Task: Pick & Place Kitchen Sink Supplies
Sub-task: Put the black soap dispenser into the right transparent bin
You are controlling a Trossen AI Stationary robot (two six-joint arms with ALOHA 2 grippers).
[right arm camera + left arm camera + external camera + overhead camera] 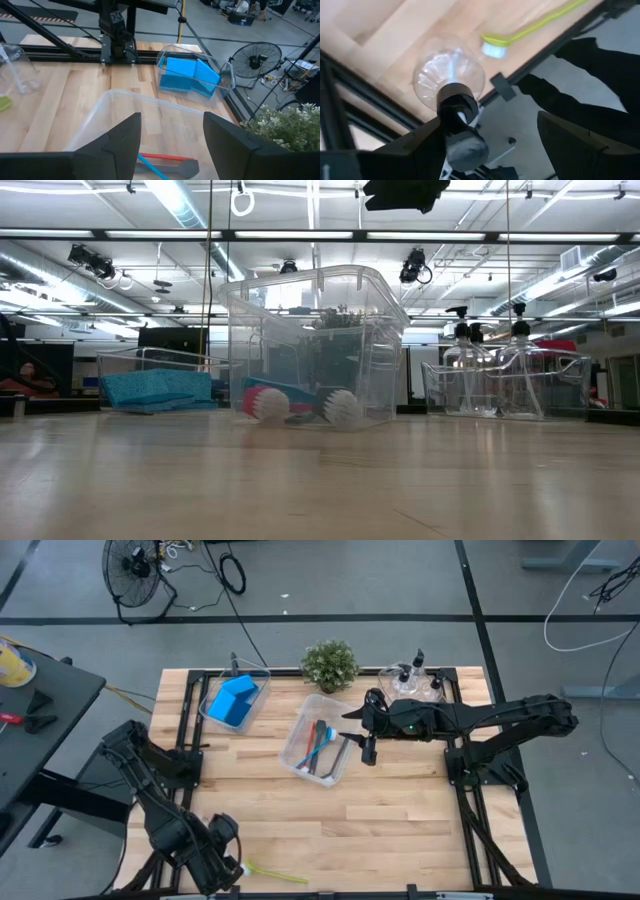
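A clear bottle (449, 70) with a black pump top stands upright on the table's near left corner, next to a yellow-green brush (278, 874) lying flat. My left gripper (495, 150) points down over the bottle, open, with the pump top between its fingers and close to one of them. My right gripper (172, 145) hovers open above the middle clear bin (300, 755), which holds red, blue and grey brushes (320, 745). Blue sponges (235, 700) lie in the far left bin. Other bottles (415, 680) stand in the far right bin. My left gripper comes at the bottle from above, pointing down. One finger (415, 147) stands right beside the black pump top (461, 132); whether it touches, I cannot tell. The bottle stands upright on the table.
A small potted plant (330, 665) stands at the far edge between the bins. The black table frame (540, 55) runs close by the bottle and the brush. Bare wood lies across the table's middle and near right (400, 830).
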